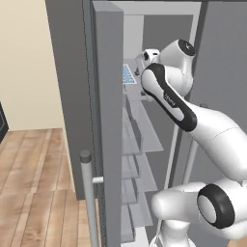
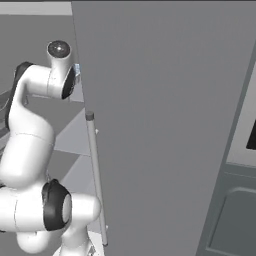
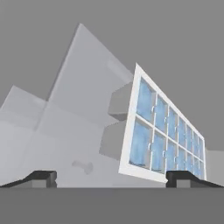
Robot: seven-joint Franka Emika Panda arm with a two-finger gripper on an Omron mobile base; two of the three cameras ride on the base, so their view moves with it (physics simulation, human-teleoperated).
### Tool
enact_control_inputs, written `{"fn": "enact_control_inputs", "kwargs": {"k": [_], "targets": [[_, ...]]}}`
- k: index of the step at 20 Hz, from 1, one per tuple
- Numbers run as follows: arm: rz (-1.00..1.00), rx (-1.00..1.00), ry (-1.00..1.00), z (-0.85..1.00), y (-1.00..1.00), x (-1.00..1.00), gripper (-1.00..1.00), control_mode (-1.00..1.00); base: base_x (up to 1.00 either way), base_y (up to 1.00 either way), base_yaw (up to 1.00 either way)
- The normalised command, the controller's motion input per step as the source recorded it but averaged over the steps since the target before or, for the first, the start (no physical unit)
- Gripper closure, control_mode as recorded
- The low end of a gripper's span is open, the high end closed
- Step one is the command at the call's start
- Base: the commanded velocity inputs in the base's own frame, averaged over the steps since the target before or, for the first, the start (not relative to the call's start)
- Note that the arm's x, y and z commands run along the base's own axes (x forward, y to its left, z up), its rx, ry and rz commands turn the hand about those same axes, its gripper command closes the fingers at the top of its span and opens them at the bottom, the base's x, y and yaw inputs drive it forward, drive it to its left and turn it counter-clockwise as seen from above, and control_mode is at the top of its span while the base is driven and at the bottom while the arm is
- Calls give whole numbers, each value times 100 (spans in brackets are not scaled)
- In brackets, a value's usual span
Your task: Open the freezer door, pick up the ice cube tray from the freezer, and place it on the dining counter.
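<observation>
- The gripper [image 3: 111, 179] reaches into the freezer [image 1: 144, 125], fingers spread wide, gripping nothing.
- The ice cube tray [image 3: 164, 138] lies on a glass shelf [image 3: 74, 131] just ahead of the fingertips.

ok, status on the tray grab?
Gripper open, inside freezer. Ice cube tray on shelf ahead, ungrasped. Freezer door open. Path looks unobstructed.

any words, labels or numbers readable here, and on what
None can be read. A small pale mark runs along the dark band on the robot arm, too small and blurred to make out. The ice cube tray, freezer door and glass shelves carry no lettering.
</observation>
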Motion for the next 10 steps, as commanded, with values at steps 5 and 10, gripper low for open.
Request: {"fn": "enact_control_inputs", "kwargs": {"k": [5,10], "targets": [[0,0,10,-1,13,40,-100,-100,0,0,0],[3,0,6,-3,21,18,-100,-100,0,0,0]]}}
